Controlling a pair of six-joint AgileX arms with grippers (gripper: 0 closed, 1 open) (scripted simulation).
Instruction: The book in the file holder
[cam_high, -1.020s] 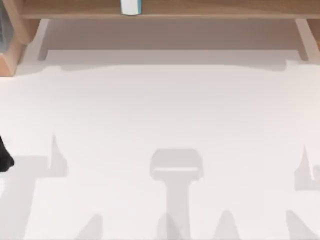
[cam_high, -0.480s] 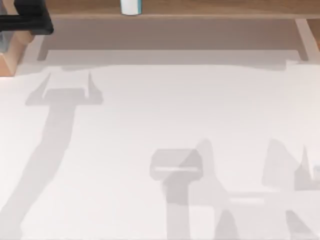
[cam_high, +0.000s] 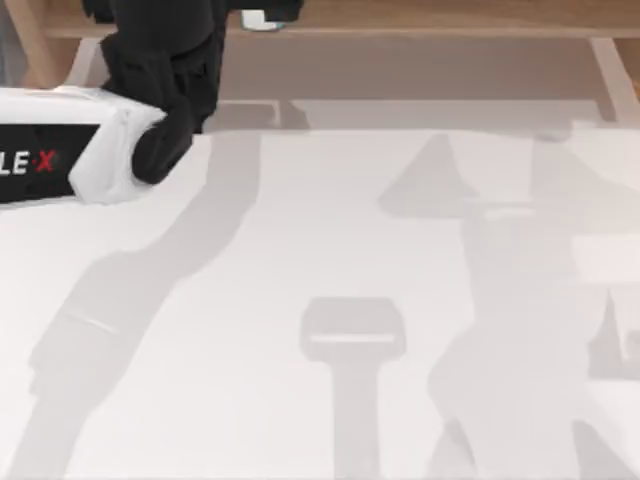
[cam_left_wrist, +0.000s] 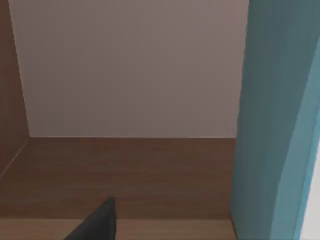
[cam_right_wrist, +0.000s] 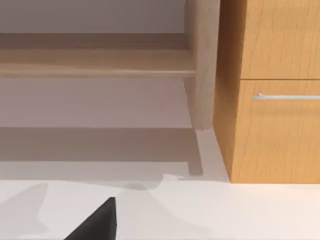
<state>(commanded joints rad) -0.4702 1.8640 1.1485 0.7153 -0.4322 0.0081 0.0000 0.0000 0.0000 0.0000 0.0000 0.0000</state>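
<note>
One thin book (cam_high: 262, 18) stands on edge on the wooden shelf (cam_high: 430, 15) at the back of the worktop (cam_high: 320, 260), and our left gripper (cam_high: 225, 12) hangs at that shelf with the book just beside its fingers. From the left wrist, the book's teal cover (cam_left_wrist: 272, 125) rises close alongside, while a single dark fingertip (cam_left_wrist: 95, 225) sits over the shelf board. We cannot tell how far the left fingers are spread, and we see nothing held in them.

The file holder (cam_high: 35, 45) lies well away from the fingers, on the far side of the left arm from the book. Our right gripper (cam_right_wrist: 97, 222) is parked low over the worktop, facing a wooden cabinet (cam_right_wrist: 270, 100). Its opening cannot be told either.

We judge the chief risk to be a nudge. The book is narrow and unsupported, so a fingertip meeting its cover instead of straddling it could tip it flat or push it along the shelf. A shallow pinch near one edge could let it swing on the carry, and a tilted book could catch the holder's slanted wall.
</note>
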